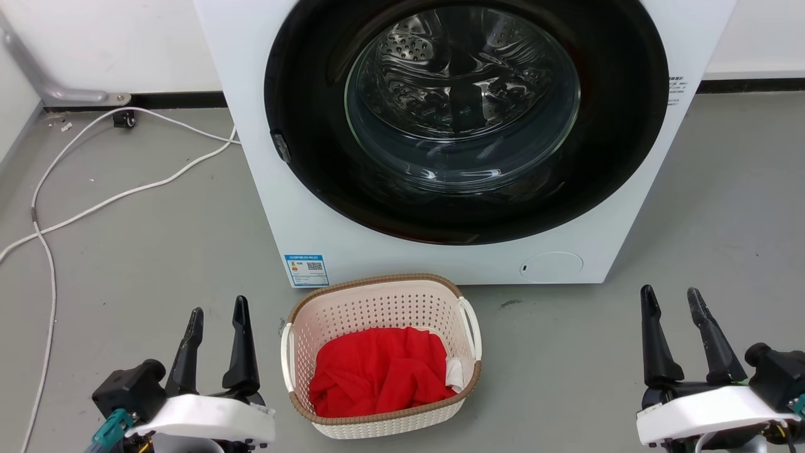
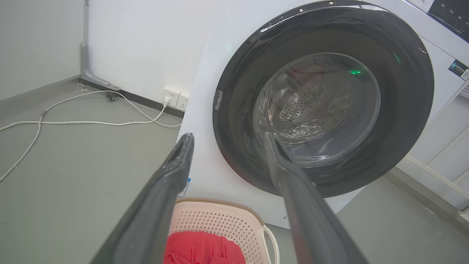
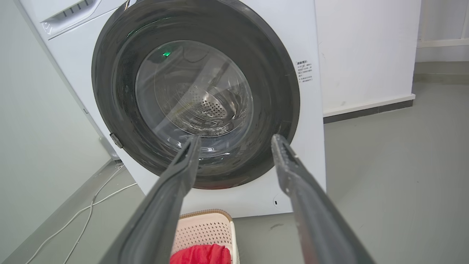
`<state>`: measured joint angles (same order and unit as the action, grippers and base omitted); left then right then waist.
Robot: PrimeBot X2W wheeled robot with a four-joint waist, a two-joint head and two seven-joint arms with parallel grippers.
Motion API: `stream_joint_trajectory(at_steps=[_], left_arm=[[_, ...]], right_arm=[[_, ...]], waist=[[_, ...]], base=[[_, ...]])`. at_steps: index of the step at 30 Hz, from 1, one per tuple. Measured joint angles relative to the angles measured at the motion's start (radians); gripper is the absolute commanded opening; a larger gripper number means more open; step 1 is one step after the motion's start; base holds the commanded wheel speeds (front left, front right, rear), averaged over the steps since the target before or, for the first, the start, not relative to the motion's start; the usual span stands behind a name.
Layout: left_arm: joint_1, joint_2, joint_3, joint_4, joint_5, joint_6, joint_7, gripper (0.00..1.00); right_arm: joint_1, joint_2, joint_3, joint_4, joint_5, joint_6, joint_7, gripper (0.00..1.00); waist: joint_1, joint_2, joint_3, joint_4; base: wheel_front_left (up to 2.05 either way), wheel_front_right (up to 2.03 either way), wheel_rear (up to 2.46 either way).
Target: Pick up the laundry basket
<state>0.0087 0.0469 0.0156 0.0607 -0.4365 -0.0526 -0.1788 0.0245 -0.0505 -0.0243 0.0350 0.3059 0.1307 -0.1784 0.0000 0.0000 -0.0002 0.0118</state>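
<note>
Cream basket (image 1: 377,307) untouched on floor (image 1: 157,251) between left hand (image 1: 219,306) and right hand (image 1: 670,291); both open, empty. Grasp and lift pending.

The left gripper (image 1: 218,308) and right gripper (image 1: 670,292) show long, dark, tapering fingers. Behind each pair sits a white curved shell.

A bare laundry room.
A white front-loading washing machine (image 1: 302,214) with a round dark glass door (image 1: 465,119) stands on grey floor (image 1: 157,251) against white walls (image 1: 126,44), a cream perforated plastic laundry basket (image 1: 377,280) holding red cloth (image 1: 377,371) before it.
</note>
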Motion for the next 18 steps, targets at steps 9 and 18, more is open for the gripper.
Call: stream_joint_trajectory(at_steps=[9,18], left_arm=[[0.007,0.0,-0.003,-0.006,0.077,0.003,-0.02,1.0],[0.015,0.001,-0.006,-0.009,0.151,0.01,-0.037,1.0]], right_arm=[[0.008,0.0,0.002,-0.013,-0.074,0.0,-0.02,1.0],[0.017,0.0,0.002,-0.022,-0.145,0.0,-0.04,1.0]], waist=[[0.0,0.0,-0.002,0.001],[0.0,0.0,-0.002,0.003]], base=[[0.0,0.0,0.0],[0.0,0.0,0.0]])
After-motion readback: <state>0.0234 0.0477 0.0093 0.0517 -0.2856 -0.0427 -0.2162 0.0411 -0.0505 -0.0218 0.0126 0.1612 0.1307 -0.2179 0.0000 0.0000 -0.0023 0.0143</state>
